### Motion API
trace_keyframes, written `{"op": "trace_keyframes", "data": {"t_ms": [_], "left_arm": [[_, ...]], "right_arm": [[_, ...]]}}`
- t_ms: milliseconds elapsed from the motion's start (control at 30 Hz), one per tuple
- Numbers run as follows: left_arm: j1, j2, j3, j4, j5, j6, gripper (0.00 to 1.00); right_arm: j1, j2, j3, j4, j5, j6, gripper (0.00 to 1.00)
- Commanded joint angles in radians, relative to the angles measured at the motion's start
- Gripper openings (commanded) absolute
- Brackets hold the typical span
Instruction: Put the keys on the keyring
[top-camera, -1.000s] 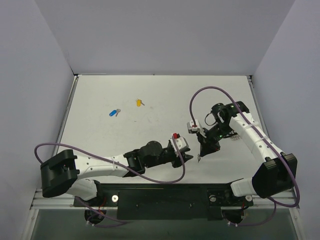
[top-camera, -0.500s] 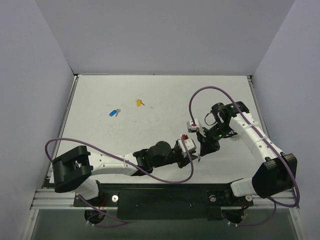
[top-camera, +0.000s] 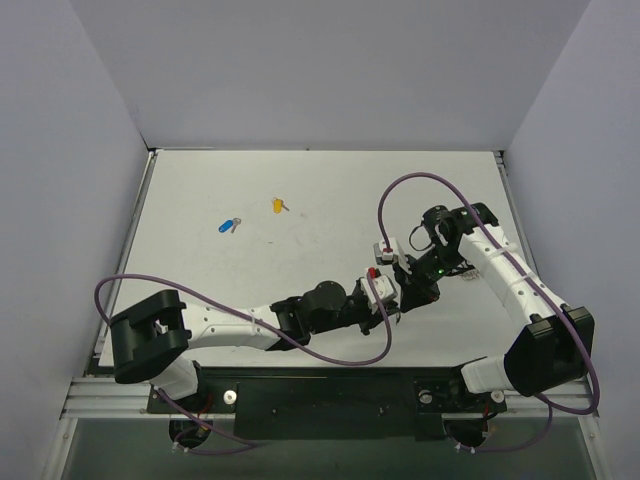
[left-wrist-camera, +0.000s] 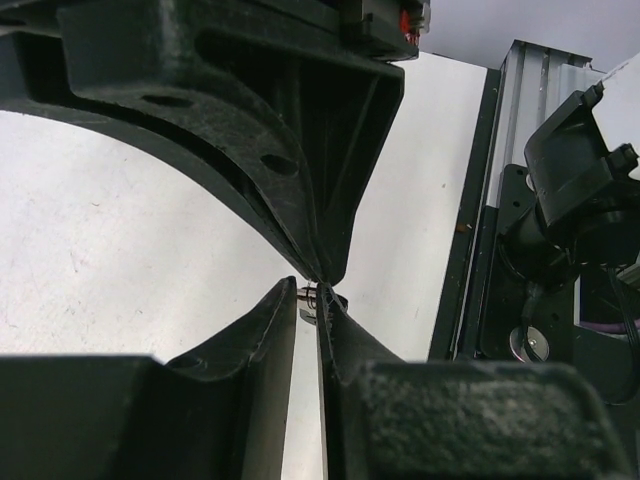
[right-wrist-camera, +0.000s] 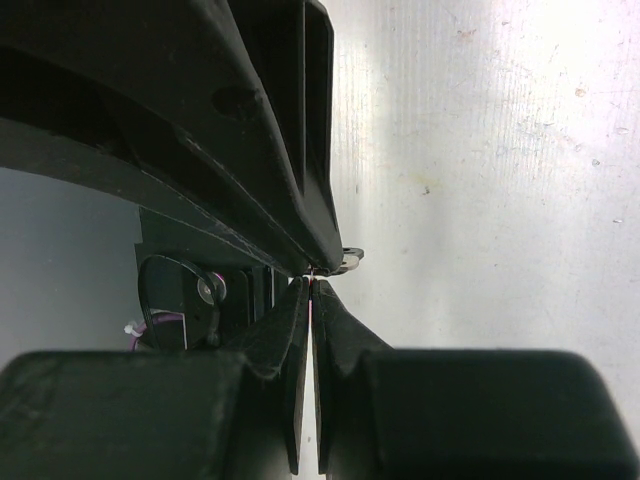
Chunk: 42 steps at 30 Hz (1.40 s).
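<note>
Top external | left pincer (top-camera: 393, 314), right pincer (top-camera: 403, 308) tip-to-tip, near-closed (hold unclear) | table (top-camera: 250, 180) front edge near

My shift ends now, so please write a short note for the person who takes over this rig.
Left gripper: shut on a small metal piece; ring or key, cannot tell.
Right gripper: shut, tips against the left one's.
Blue key and yellow key: loose on the table, far from both grippers.
Done: no key visibly on a ring.
To do: thread both.

Table (right-wrist-camera: 500, 150): white, matt, faintly scuffed.
Left fingers (left-wrist-camera: 235, 365): black plastic, matt.
Keys (top-camera: 229, 226): heads probably plastic, shafts metal.
</note>
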<state>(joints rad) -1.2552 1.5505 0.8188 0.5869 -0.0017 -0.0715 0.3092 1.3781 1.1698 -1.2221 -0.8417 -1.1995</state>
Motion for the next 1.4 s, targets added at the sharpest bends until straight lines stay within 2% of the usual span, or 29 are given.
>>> {"op": "trace_keyframes", "data": {"t_ms": [0,233,500,567,767,800,833,967,1033,1200,1367], "left_arm": [[-0.004,0.008,0.045,0.037,0.002,0.001,0.23],[-0.004,0.016,0.056,0.014,0.040,-0.001,0.23],[-0.004,0.026,0.068,-0.005,0.063,-0.001,0.09],[-0.004,0.028,0.069,-0.012,0.068,-0.002,0.00],[-0.001,0.008,0.056,-0.003,0.033,-0.040,0.00],[0.003,0.002,0.036,0.028,0.017,-0.060,0.00],[0.005,-0.010,0.023,0.045,0.013,-0.071,0.00],[0.014,-0.059,-0.099,0.215,-0.032,-0.142,0.00],[0.016,-0.082,-0.151,0.310,-0.058,-0.168,0.00],[0.016,-0.098,-0.250,0.580,-0.138,-0.237,0.00],[0.016,-0.081,-0.287,0.729,-0.185,-0.286,0.00]], "right_arm": [[0.007,-0.022,-0.006,-0.042,-0.026,0.003,0.00],[0.008,-0.025,-0.005,-0.043,-0.030,0.005,0.00],[0.007,-0.024,-0.004,-0.043,-0.031,0.005,0.00],[0.007,-0.025,-0.004,-0.043,-0.031,0.003,0.00],[-0.002,-0.027,-0.002,-0.045,-0.048,0.009,0.00],[-0.004,-0.028,-0.002,-0.043,-0.057,0.012,0.01],[-0.012,-0.030,-0.001,-0.043,-0.065,0.014,0.09],[-0.057,-0.045,-0.004,-0.048,-0.123,0.017,0.28],[-0.079,-0.053,-0.005,-0.050,-0.158,0.017,0.33],[-0.127,-0.071,-0.025,-0.047,-0.262,-0.009,0.39],[-0.137,-0.083,-0.076,-0.045,-0.365,-0.086,0.40]]}}
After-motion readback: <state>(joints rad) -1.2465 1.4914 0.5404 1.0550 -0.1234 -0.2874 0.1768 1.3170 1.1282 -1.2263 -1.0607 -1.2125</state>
